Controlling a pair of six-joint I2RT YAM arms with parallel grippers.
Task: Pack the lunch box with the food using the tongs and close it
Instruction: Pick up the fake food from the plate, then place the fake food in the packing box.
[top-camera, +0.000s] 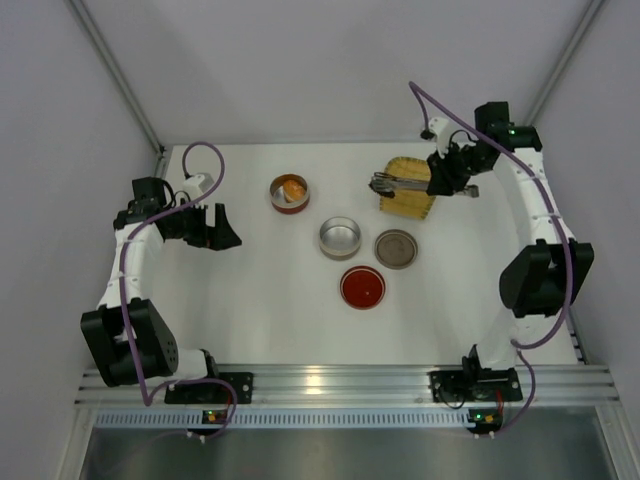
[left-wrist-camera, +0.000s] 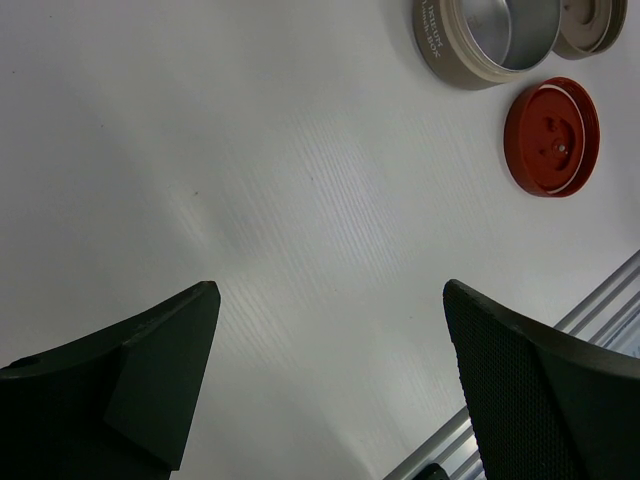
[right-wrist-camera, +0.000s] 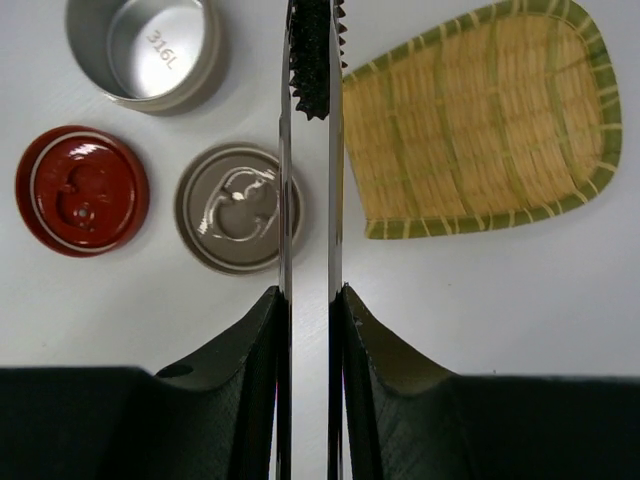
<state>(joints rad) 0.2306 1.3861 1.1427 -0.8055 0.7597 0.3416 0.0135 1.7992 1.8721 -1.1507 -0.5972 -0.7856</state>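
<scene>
Logging progress, says the clerk: anything packed yet?

Checker: Nothing, by my judgement. Item: lunch box (top-camera: 339, 237), round, steel, bare inside, standing at mid worktop (top-camera: 260, 300). Item: grey inner lid (top-camera: 396, 248) and red lid (top-camera: 362, 287), both off, lying just beside it. Item: food (top-camera: 292, 187), an orange chunk in a small brown-rimmed tin (top-camera: 290, 209) on the far side, well apart from the tongs; a black piece I cannot make out.

Clerk: And the tongs?

Checker: Item: tongs (right-wrist-camera: 308, 200), slim grey metal, two thin arms close together, dark and spiky at the tips; whether any of that is food I cannot tell. Position: over the end of the yellow woven tray (right-wrist-camera: 480, 130), tips toward the middle of the worktop. Right end effector (right-wrist-camera: 308, 295): narrowed onto the tongs, one finger against each arm. Left end effector (left-wrist-camera: 330, 290): spread wide, nothing between its fingers, over bare worktop.

Clerk: Outstanding?

Checker: All of it, I judge: the black piece to the lunch box, the orange chunk after it, both lids fitted.
</scene>
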